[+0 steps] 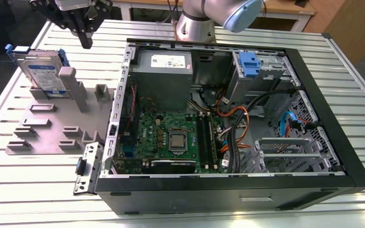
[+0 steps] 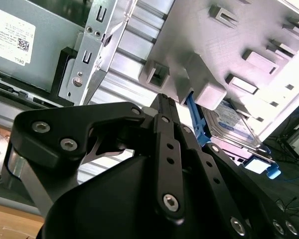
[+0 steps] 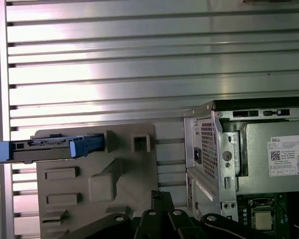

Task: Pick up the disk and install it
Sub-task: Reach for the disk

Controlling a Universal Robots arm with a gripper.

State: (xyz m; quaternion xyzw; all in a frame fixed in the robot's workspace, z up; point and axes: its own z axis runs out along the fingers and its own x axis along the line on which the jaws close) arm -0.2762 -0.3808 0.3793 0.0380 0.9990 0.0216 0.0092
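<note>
One gripper (image 1: 86, 42), jaws together and empty, hangs above the fixture (image 1: 49, 124) near the upright disk (image 1: 45, 73); the grasp wants squaring over its top edge.

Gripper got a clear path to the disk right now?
Probably yes: the gripper hangs above the grey stand, apart from the upright disk, with nothing between them and the disk's top edge bare.
</note>
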